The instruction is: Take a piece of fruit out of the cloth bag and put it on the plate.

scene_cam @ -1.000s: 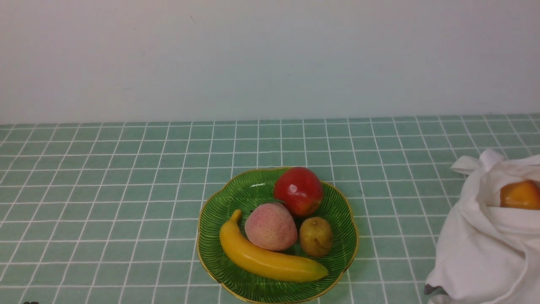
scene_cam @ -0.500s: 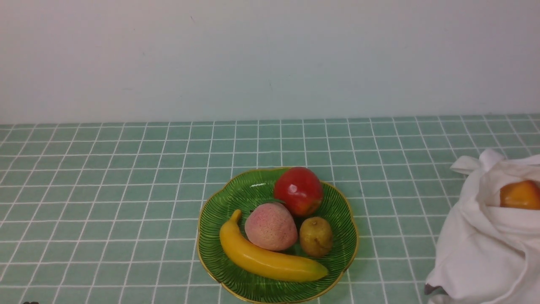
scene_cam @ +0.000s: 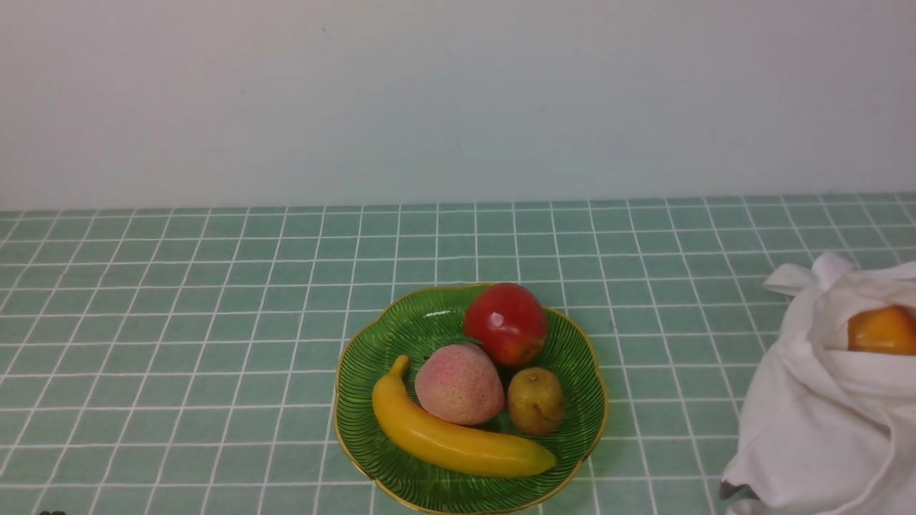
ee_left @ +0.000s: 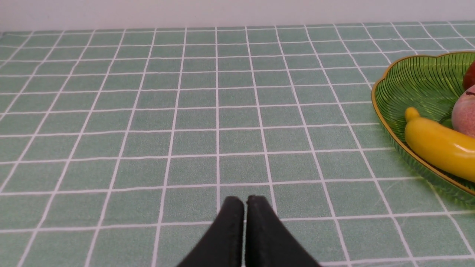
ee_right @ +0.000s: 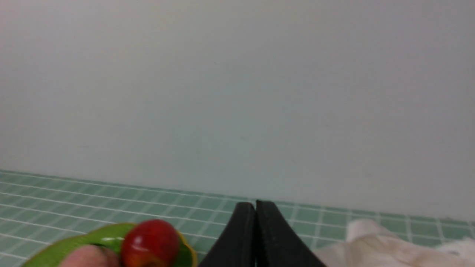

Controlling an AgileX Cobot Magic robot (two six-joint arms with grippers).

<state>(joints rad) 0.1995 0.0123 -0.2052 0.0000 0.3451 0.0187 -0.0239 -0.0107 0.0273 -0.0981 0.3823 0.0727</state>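
On the green plate (scene_cam: 583,429), near the middle of the tiled tabletop (scene_cam: 179,343), I see the kiwi-like fruit (scene_cam: 536,401) resting just beside the pink peach (scene_cam: 459,383), with the red apple (scene_cam: 507,323) behind them and the yellow banana (scene_cam: 451,438) lying along the near side. At the right edge slumps the white cloth bag (scene_cam: 809,422), an orange fruit (scene_cam: 883,330) showing in its mouth. My left gripper (ee_left: 245,202) has its fingers pressed together over bare tiles; my right gripper (ee_right: 255,206) is likewise closed on nothing.
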